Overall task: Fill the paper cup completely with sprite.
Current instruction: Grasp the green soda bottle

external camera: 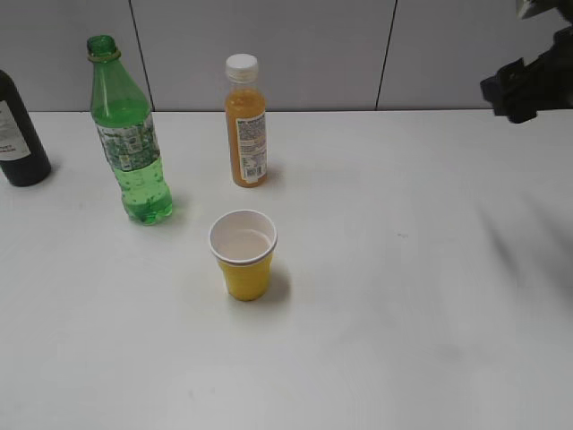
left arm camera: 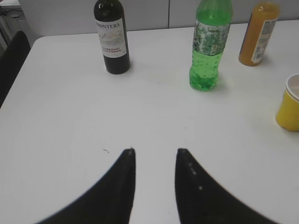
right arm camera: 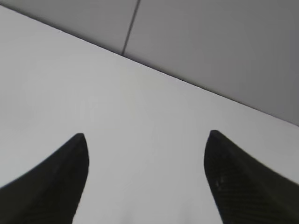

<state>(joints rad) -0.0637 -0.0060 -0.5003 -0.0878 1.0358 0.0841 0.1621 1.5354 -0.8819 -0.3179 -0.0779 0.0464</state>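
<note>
The yellow paper cup (external camera: 243, 253) stands upright near the table's middle, with clear liquid part way up its white inside; its edge shows at the right of the left wrist view (left arm camera: 289, 103). The green sprite bottle (external camera: 131, 134) stands upright with its green cap on, to the cup's back left, about a third full; it also shows in the left wrist view (left arm camera: 209, 44). My left gripper (left arm camera: 155, 151) is partly open and empty, well above bare table well short of the bottles. My right gripper (right arm camera: 147, 135) is open and empty; its arm (external camera: 531, 81) hangs high at the far right.
An orange juice bottle (external camera: 245, 121) with a white cap stands behind the cup, and shows in the left wrist view (left arm camera: 258, 32). A dark wine bottle (external camera: 18, 130) with a white label stands at the far left (left arm camera: 112, 37). The white table (external camera: 403, 296) ends at a grey wall.
</note>
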